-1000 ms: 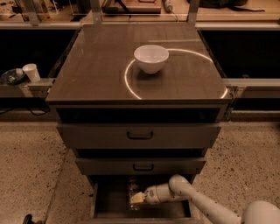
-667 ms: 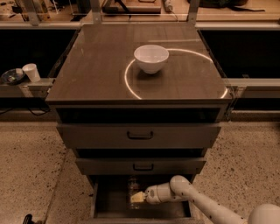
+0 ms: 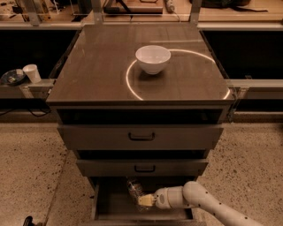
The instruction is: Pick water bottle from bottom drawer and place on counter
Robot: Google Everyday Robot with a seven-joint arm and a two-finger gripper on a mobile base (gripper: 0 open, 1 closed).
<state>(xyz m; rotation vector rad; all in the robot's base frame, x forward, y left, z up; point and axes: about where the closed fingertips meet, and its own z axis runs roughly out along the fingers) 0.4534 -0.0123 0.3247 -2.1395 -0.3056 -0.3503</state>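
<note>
A white cup is being kept on the left ledge. In the open bottom drawer, the tilted water bottle is being clamped low by the fingers of the gripper. A bowl is being carried by the surface of the counter.

We take this for a lab: speckled floor, benches with gear behind the cabinet, a cup on a ledge. The gripper is in the bottom drawer.

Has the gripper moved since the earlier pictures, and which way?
Yes, a little. The gripper, inside the bottom drawer by the water bottle, has shifted slightly to the right, measured against the middle drawer's handle.
</note>
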